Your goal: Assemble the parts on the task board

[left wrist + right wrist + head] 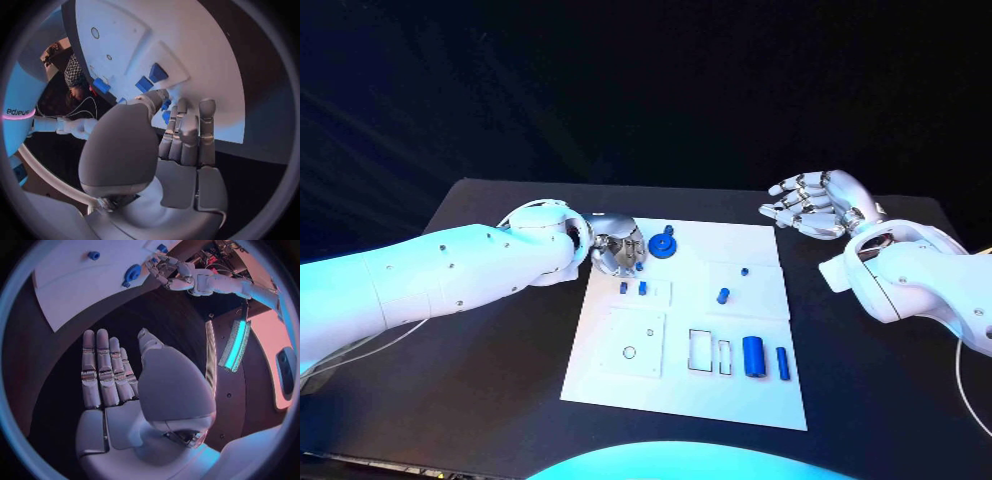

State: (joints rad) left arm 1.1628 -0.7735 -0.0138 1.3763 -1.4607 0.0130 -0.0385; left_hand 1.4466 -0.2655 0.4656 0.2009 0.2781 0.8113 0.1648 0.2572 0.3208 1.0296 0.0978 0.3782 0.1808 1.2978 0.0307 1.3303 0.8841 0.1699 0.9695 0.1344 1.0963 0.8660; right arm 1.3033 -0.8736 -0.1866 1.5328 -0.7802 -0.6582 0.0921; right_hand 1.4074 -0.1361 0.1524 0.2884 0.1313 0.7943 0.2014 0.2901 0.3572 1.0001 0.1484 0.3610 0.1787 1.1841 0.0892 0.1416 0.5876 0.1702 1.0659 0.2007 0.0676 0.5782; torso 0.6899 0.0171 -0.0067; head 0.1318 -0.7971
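Observation:
The white task board (678,390) lies mid-table. A round blue part (662,243) sits near its far left corner, and my left hand (619,252) hovers right beside it. In the left wrist view, blue of this part (165,105) peeks out between the thumb and the straight fingers (189,131); I cannot tell whether it is pinched. Two small blue parts (632,288) stand in a raised square just nearer. A blue peg (723,295), a blue cylinder (754,355) and a thin blue bar (782,363) lie further right. My right hand (813,205) is raised off the board's far right corner, fingers spread, holding nothing.
The board has a round hole (630,352) and rectangular slots (701,350) in its near half. Black table (473,390) surrounds the board on all sides. My left arm (444,275) stretches over the table's left part.

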